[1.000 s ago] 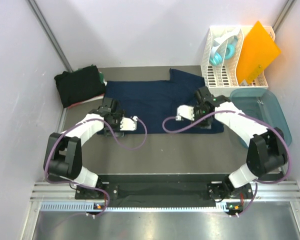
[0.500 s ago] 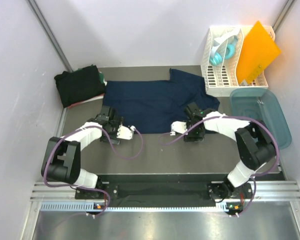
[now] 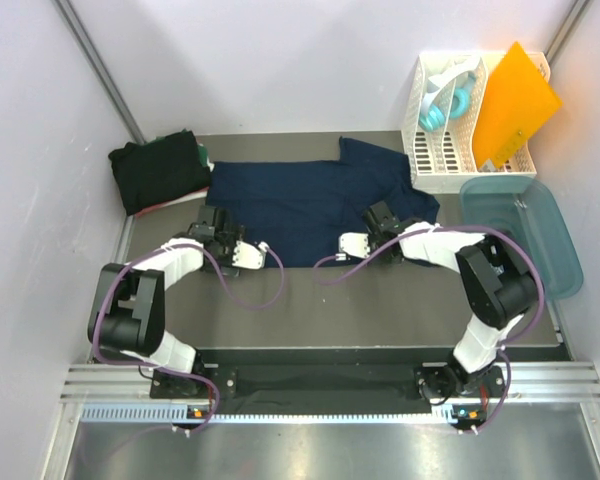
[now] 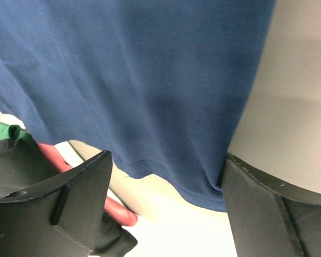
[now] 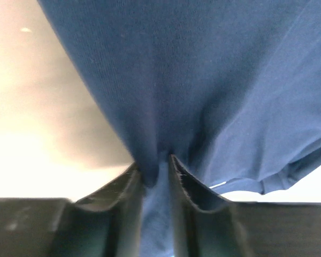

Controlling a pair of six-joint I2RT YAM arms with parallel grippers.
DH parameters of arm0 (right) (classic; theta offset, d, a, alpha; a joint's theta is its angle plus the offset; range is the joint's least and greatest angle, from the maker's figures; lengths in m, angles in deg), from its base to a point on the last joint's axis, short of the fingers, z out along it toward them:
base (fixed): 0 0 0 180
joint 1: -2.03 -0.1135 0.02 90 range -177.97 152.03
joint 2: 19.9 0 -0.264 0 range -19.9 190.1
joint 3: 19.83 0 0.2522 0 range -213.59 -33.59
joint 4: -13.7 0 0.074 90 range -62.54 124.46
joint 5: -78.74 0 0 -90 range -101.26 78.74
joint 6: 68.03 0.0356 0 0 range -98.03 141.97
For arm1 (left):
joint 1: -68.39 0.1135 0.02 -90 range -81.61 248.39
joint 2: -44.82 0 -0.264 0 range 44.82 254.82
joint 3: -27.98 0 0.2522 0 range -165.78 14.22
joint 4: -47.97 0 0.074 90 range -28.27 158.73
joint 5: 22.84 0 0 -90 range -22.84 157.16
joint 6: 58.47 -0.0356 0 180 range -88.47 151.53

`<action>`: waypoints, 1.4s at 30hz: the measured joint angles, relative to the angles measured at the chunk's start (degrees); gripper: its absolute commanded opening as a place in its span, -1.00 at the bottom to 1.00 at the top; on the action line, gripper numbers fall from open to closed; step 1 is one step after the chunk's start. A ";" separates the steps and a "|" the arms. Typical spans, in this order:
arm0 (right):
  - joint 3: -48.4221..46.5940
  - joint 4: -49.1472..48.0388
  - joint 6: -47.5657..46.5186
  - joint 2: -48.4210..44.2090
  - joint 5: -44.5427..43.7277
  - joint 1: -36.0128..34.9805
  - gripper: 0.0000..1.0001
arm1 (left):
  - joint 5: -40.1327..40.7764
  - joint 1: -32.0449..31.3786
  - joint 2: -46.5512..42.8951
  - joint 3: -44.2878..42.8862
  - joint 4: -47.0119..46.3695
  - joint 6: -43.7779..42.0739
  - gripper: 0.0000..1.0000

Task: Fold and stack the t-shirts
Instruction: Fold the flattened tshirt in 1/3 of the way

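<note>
A navy t-shirt (image 3: 305, 200) lies spread across the middle of the table. My left gripper (image 3: 212, 220) is at its near left hem. In the left wrist view this gripper (image 4: 166, 187) is open, with the navy t-shirt's (image 4: 150, 80) stitched hem between the wide-apart fingers and the right finger touching the cloth. My right gripper (image 3: 378, 216) is at the shirt's near right edge. In the right wrist view it (image 5: 156, 166) is shut on a pinched fold of the navy t-shirt (image 5: 176, 69). A folded pile of black and dark green t-shirts (image 3: 160, 170) rests at the back left.
A white slotted rack (image 3: 442, 150) with an orange folder (image 3: 515, 100) stands at the back right. A teal tub (image 3: 570, 250) sits in front of it. Grey walls close in both sides. Black and green cloth (image 4: 5, 155) shows beside the left finger.
Both grippers came down onto the shirt's near hem. The right jaws closed on the cloth. The shirt's near right corner still reaches out to the right.
</note>
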 measured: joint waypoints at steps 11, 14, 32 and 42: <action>1.95 5.35 -2.99 -3.23 3.34 -0.04 -1.00 | -2.36 5.33 -4.17 3.10 10.38 -8.33 -0.10; 5.53 9.44 -5.05 -7.87 4.66 -0.20 -1.00 | -2.05 6.69 -7.85 5.77 13.97 -11.26 -0.09; 14.27 21.38 -12.07 -16.79 3.72 -1.92 0.39 | -6.71 7.39 -17.22 6.25 34.10 -14.16 0.57; -0.15 24.50 -7.34 -16.83 7.67 -2.01 0.40 | -14.40 10.75 -19.87 -3.50 34.71 -8.13 0.89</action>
